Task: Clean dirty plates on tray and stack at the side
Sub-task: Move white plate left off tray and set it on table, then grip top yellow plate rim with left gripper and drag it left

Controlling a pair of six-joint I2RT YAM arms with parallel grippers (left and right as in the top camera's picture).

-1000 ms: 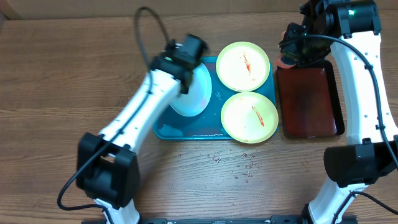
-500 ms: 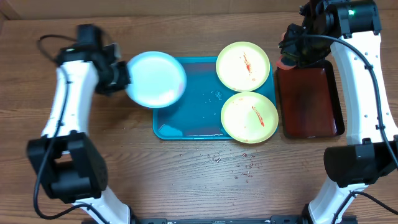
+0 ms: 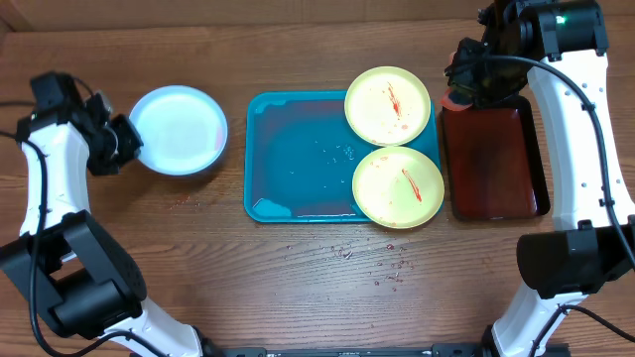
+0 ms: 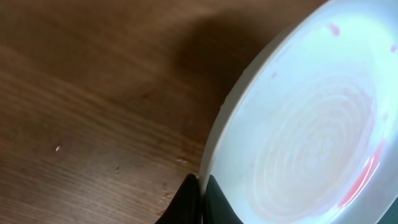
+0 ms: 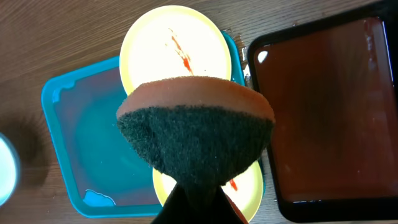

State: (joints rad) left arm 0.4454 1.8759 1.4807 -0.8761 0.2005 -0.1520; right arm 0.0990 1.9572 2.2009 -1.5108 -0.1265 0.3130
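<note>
Left claw [image 3: 124, 142] grasps white plate [image 3: 179, 129] near tabletop's [image 3: 298, 268] left edge; right claw [image 5: 194, 202] grips sponge [image 5: 196, 121] (yellow plates [image 3: 387, 104] occupy tray [image 3: 298, 159]).

We see a round white plastic plate [image 3: 179, 130] with a light-blue rim and faint pink smears, a turquoise-blue rectangular plastic tray [image 3: 298, 159], two pale yellow round plastic plates [image 3: 387, 104] [image 3: 398, 186] with lime-green rims and red streaks, a dark-red rectangular tray [image 3: 494, 164] rimmed black, and an orange sponge [image 5: 196, 127] faced dark green, over a brown wood-grain table [image 3: 298, 288].
</note>
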